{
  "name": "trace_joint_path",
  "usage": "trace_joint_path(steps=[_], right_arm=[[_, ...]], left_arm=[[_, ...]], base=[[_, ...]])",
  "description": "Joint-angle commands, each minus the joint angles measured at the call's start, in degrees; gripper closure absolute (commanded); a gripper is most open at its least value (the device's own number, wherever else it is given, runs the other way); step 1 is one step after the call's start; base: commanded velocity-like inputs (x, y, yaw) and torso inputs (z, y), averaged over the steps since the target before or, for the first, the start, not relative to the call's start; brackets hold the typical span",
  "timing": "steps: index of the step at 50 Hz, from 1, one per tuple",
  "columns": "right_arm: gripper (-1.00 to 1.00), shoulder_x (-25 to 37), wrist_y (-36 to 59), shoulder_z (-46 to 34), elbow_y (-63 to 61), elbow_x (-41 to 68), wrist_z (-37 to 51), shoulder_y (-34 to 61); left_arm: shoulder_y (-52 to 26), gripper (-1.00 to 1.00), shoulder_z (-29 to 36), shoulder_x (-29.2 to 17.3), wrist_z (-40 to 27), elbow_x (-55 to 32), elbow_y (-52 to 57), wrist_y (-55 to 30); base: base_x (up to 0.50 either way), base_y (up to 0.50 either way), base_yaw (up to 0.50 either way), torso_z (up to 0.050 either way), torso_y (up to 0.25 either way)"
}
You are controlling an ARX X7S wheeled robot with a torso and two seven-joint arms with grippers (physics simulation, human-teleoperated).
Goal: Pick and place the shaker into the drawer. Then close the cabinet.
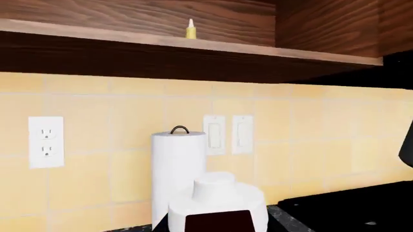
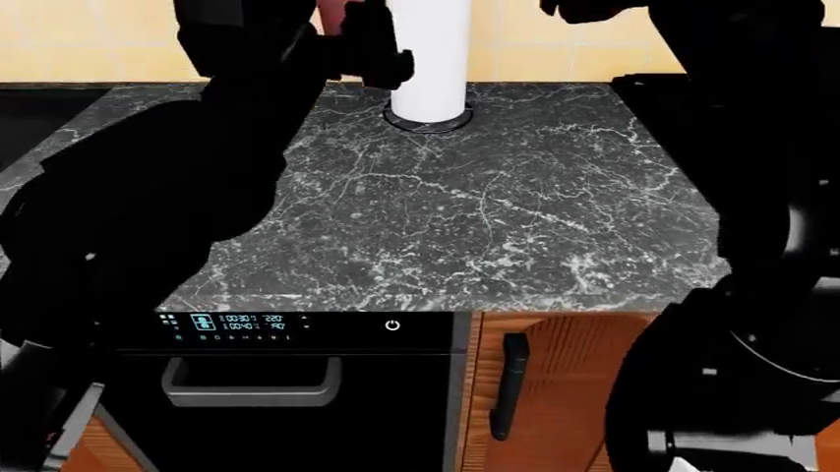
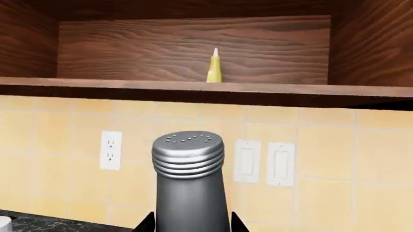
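In the left wrist view, a white paper towel roll (image 1: pixel 179 174) stood upright against the yellow tiled wall, with a power outlet (image 1: pixel 46 142) to one side and two light switches (image 1: pixel 227 134) behind it. A white-capped container with a maroon body (image 1: pixel 218 205) sat right under the camera, seemingly within the left tool, though the fingers were out of sight, so I cannot tell whether that tool was apart or clamped. A small yellow bottle (image 1: pixel 190 29) stood on the wooden shelf (image 1: pixel 193 43) above.

In the head view, the dark marble surface (image 2: pixel 473 216) lay bare around the roll's base, both arms raised toward the wall at the top edge. The left tool (image 2: pixel 361 44) was near the roll; its jaws were not readable here. Below, a black appliance with a lit panel (image 2: pixel 282 329) and a wooden cabinet door with a dark handle (image 2: pixel 510 383) appeared shut; no open drawer was visible.

In the right wrist view, the shaker (image 3: pixel 189 179) filled the centre, upright, with its perforated cap uppermost. Dark finger tips (image 3: pixel 147 221) flanked its lower body, so the right tool looked clamped on it, probably held vertical to keep it steady for carrying.
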Motion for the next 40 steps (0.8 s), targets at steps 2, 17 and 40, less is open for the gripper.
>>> trace_joint_path(steps=[2, 17, 40], right_arm=[[1.00, 0.0, 3.3, 3.0, -12.2, 1.4, 1.0, -11.9], [1.00, 0.5, 3.2, 5.0, -16.8, 3.5, 2.3, -21.7], [1.00, 0.8, 4.9, 7.1, -17.9, 7.2, 3.9, -24.3]], left_arm=[[12.5, 1.00, -0.9, -6.5, -4.6, -0.5, 10.5, 3.0], [18.5, 1.00, -1.6, -8.8, -5.1, -0.6, 11.7, 5.6], [20.2, 1.00, -0.3, -7.4, -4.4, -0.5, 11.2, 6.1]], base=[[0.00, 0.00, 0.00, 0.000, 0.000], [0.00, 0.00, 0.00, 0.000, 0.000], [-0.14, -0.35, 0.00, 0.000, 0.000]])
